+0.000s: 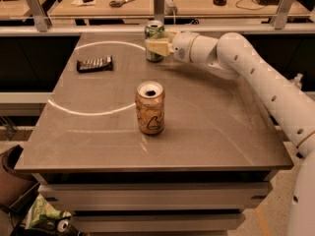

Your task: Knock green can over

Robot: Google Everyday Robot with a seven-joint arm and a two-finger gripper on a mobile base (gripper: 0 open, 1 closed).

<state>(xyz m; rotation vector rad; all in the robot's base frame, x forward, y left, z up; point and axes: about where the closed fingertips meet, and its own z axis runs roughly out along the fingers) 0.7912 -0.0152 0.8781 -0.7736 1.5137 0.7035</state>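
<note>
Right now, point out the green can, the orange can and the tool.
green can (154,32): camera view, upper wall.
orange can (150,114): camera view, lettered side.
tool (151,46): camera view, tip at the green can.

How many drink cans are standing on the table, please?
2. The green can stands at the far edge of the table, with the end effector at its side. The orange can stands near the middle, closer to the camera. None seems hidden.

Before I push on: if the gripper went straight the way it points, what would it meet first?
The green can: the gripper, near the table's far edge, points left in the picture with its tip over the can's middle. Whether they touch is unclear.
</note>
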